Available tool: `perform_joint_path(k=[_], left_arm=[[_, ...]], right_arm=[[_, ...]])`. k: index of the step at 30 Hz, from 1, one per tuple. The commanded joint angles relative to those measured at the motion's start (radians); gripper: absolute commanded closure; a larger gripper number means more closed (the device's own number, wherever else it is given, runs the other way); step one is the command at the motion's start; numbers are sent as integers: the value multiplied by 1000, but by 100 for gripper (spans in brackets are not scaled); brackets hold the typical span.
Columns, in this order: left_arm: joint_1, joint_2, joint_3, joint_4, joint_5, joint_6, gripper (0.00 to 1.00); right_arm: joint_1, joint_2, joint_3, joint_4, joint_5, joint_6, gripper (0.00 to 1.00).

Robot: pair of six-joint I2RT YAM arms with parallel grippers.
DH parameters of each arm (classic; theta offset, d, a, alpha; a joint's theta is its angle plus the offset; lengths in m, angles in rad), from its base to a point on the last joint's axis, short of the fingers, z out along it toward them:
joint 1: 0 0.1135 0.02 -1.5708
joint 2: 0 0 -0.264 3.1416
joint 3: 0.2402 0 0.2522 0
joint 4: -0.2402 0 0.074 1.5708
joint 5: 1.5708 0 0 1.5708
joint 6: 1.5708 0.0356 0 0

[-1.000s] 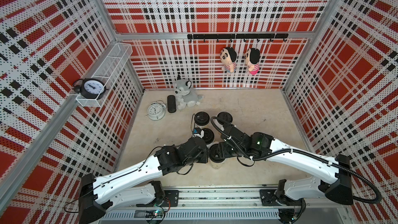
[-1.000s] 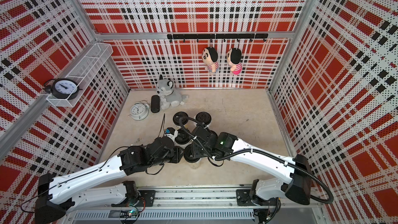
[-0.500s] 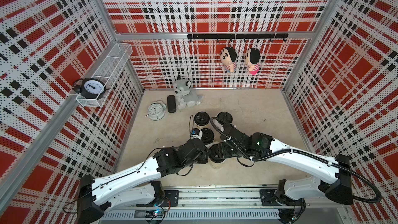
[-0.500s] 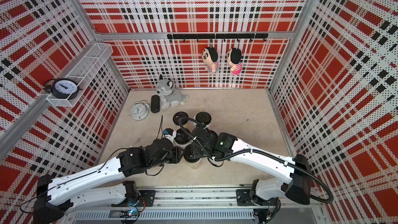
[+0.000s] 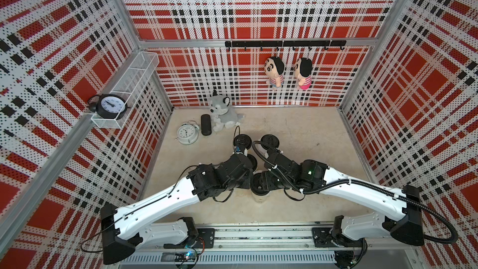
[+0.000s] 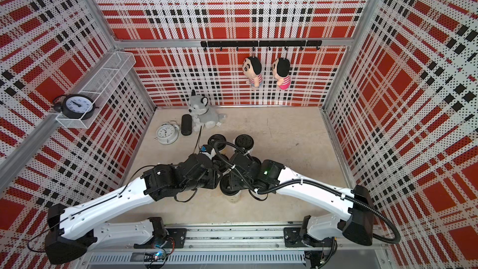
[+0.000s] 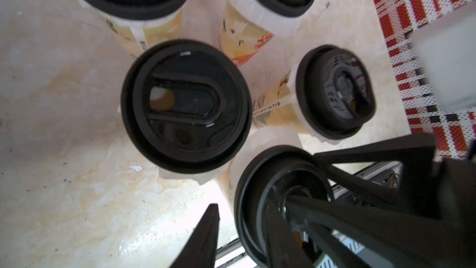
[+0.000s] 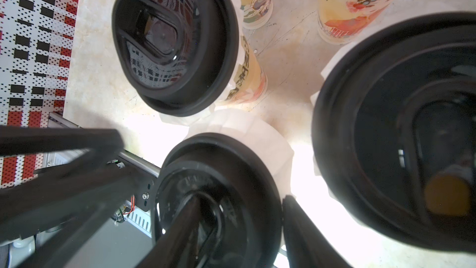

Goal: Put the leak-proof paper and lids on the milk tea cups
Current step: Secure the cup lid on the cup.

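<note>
Leak-proof paper (image 8: 247,130) is seen as a crinkled white skirt trapped under the black lid (image 8: 219,171) of the nearest milk tea cup (image 5: 259,198), which stands upright on the side toward the rail (image 5: 258,235). Both grippers are met by this one lid, the right arm nearer: it lies at the right gripper's fingers, below and to the right of the left gripper, approached by each arm from its own side.

Left gripper (image 7: 242,215): jaws are held apart, the outer finger (image 7: 206,238) clear of the lid's rim, a bright gap shown between.

Right gripper (image 8: 243,202): one finger (image 8: 180,230) is set in the lid's recess, the other just outside the rim; whether the rim is pinched cannot be told.

Farther off, the middle cups (image 7: 277,99) and the far pair (image 7: 242,34) are found lidded, a pale paper edge showing beneath each lid.

Judgement: papering appears complete. The near cup's long axis is vertical, so withdrawal is best made straight up along it; a sideways pull could tip it into the neighbour just beside.
</note>
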Motion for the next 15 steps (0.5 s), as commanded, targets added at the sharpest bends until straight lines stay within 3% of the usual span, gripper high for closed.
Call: perform_joint_path(k=[1, 15], left_arm=[[19, 2, 32, -9, -13, 50, 65], [43, -12, 8, 15, 8, 70, 65]], right_arm=[[15, 43, -10, -121, -6, 2, 42], [15, 33, 65, -180, 37, 3, 39]])
